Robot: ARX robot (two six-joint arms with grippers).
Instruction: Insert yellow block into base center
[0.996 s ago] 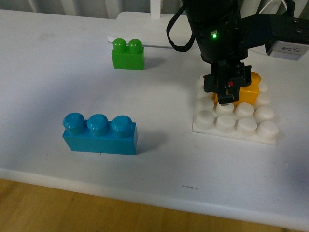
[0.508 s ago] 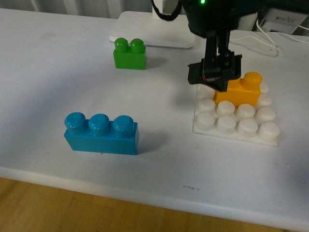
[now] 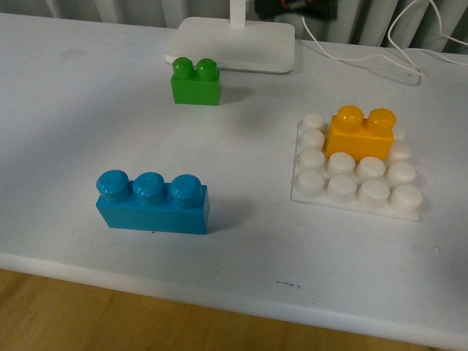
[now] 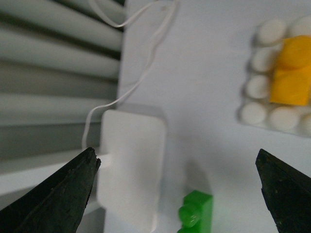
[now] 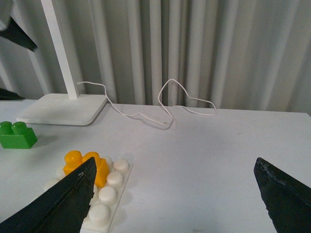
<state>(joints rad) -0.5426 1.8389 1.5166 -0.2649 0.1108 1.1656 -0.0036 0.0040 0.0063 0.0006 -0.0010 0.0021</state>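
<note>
While both my pincers stand apart and hold nothing, the yellow block (image 3: 360, 134) sits on the base (image 3: 355, 170).

Left gripper (image 4: 177, 189): dark fingertips (image 4: 58, 194) spread wide above the table, with the green brick (image 4: 197, 212) and the white lamp foot (image 4: 130, 170) below; right gripper (image 5: 175, 194): fingertips (image 5: 284, 194) equally wide, looking across the table toward the base from one side; part of the left gripper appears at the top edge of my front view; yellow block: upright, two studs up, pressed among the inner studs toward the base's far side; green brick (image 3: 195, 81) just beside the lamp foot (image 3: 232, 44); blue brick (image 3: 151, 202) well apart, nearer me, on the white table (image 3: 241, 248); a white cable (image 5: 160, 104) trails behind.
</note>
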